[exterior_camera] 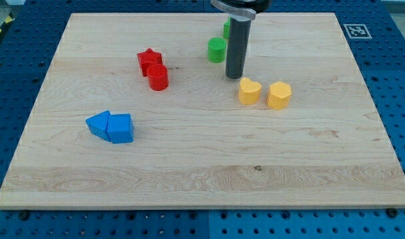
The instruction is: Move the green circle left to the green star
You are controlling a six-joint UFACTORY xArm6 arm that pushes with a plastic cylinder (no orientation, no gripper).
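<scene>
The green circle stands on the wooden board near the view's top centre. Just above and to its right, a sliver of a second green block, the green star, shows at the rod's left edge; the rest of it is hidden behind the rod. My tip rests on the board a little to the right of and below the green circle, with a small gap between them, and just above the yellow heart.
A yellow hexagon sits right of the heart. A red star and a red cylinder touch each other left of the green circle. Two blue blocks sit together at the view's lower left.
</scene>
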